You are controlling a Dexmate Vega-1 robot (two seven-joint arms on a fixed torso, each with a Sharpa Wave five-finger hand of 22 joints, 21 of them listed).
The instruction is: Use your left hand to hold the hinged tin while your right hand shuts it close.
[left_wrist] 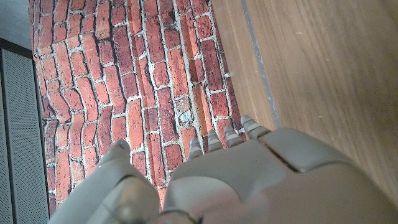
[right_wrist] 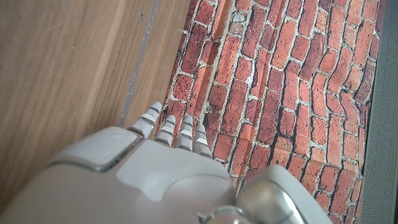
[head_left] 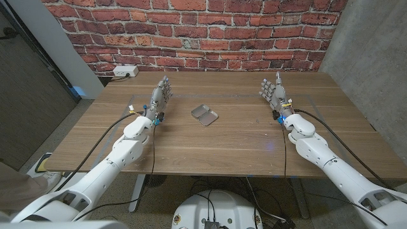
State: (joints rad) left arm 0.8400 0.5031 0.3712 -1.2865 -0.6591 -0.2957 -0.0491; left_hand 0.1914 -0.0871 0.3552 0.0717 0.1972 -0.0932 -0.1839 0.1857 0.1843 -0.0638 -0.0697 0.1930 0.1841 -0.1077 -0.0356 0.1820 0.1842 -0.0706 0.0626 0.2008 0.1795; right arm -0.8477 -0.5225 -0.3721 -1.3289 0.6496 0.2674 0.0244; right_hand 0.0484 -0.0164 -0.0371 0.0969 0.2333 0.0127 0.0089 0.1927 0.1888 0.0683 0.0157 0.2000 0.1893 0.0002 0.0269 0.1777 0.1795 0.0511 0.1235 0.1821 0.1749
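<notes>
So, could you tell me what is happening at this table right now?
Nothing is being handled yet. A small silver hinged tin lies in the middle of the wooden table, apparently open. The robot's left hand and right hand are on either side of it, well apart from it, fingers extended and holding nothing. A white power strip sits at the far left corner.

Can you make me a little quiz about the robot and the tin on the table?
1. True or false: the left hand is holding the tin.
2. Where is the tin? A) between the two hands B) at the table's right edge C) under the right hand
3. Fill in: the wall behind the table is made of red ____.

Key: 1 false, both hands are apart from it. 2 A. 3 bricks.
</notes>
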